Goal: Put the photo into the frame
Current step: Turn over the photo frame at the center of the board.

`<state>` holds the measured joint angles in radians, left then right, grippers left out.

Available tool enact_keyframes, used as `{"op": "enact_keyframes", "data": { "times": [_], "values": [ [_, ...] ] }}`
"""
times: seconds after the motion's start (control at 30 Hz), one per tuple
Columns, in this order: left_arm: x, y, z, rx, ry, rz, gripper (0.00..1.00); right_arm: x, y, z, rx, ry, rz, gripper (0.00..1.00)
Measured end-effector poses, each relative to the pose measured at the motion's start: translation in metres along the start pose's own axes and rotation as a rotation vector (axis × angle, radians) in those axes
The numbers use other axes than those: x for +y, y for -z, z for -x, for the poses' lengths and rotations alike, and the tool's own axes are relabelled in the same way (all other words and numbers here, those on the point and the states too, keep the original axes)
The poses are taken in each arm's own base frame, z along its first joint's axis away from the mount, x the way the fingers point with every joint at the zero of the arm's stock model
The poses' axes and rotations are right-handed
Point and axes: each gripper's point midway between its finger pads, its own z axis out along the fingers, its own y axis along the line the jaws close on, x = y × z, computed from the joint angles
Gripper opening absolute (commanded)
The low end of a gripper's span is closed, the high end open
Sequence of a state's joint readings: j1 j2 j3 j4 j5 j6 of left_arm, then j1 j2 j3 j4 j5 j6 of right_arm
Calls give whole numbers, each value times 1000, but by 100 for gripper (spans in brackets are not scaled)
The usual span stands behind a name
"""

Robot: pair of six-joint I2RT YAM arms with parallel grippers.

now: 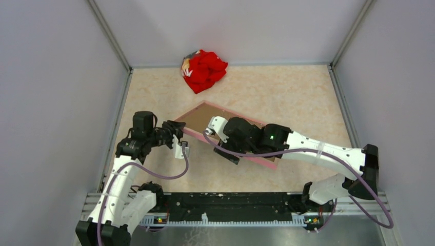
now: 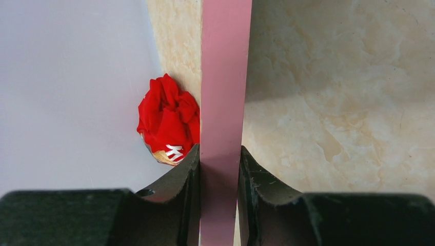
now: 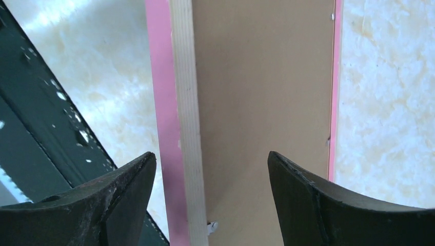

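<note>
Frame (image 1: 197,119) is held back-up above mid-table, red cloth bundle (image 1: 203,70) at its 12 o'clock. Left gripper (image 2: 219,156) is clamped on the pink edge at 9 o'clock. Right gripper (image 3: 211,164) is spread wide over the backing. Photo unseen, possibly already inside; can't confirm.

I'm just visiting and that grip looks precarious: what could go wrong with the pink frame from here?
The left pincer is shut on only a thin pink edge of the frame, so the frame might slip or twist out. The right pincer hangs open over the wooden rail and brown backing; if it pushes down off-centre, it may lever the frame against that single grip.
</note>
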<state>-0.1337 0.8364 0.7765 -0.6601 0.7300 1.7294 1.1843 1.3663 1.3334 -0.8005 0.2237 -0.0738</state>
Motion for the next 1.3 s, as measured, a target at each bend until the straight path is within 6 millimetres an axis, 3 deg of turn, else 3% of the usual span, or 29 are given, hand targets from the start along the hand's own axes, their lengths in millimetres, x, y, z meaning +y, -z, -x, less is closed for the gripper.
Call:
{"op": "enact_keyframes", "data": {
  "times": [0.13, 0.43, 0.63, 0.7, 0.73, 0.77, 0.83, 0.93, 1.07, 1.17, 1.3],
  "values": [
    [1, 1, 0, 6, 6, -1, 19, 0, -4, -15, 46, 58, -45, 78],
    [4, 3, 0, 12, 25, 5, 18, -17, -15, -17, 58, 143, -175, 53],
    [8, 4, -1, 14, 54, 7, 17, -25, -23, -16, 36, 164, -230, 51],
    [7, 4, -1, 13, 61, 1, 17, -26, -25, -18, 38, 178, -240, 39],
    [7, 3, -1, 13, 64, -1, 23, -27, -25, -18, 37, 183, -244, 29],
    [7, 3, -1, 13, 64, -1, 43, -27, -26, -17, 35, 191, -245, 17],
    [12, 4, -1, 8, 74, 13, 63, -30, -24, -16, 37, 221, -259, 0],
    [22, 6, 4, -10, 125, 44, 96, -35, -22, -13, 60, 288, -288, 0],
    [32, 8, 6, -21, 204, 76, 99, -45, -20, -4, 71, 236, -308, 0],
    [42, 9, 6, -26, 268, 93, 99, -56, -15, 15, 44, 161, -291, 0],
    [76, 13, 8, -43, 330, 153, 99, -70, -1, 35, 7, 60, -234, 0]
  ]
}}
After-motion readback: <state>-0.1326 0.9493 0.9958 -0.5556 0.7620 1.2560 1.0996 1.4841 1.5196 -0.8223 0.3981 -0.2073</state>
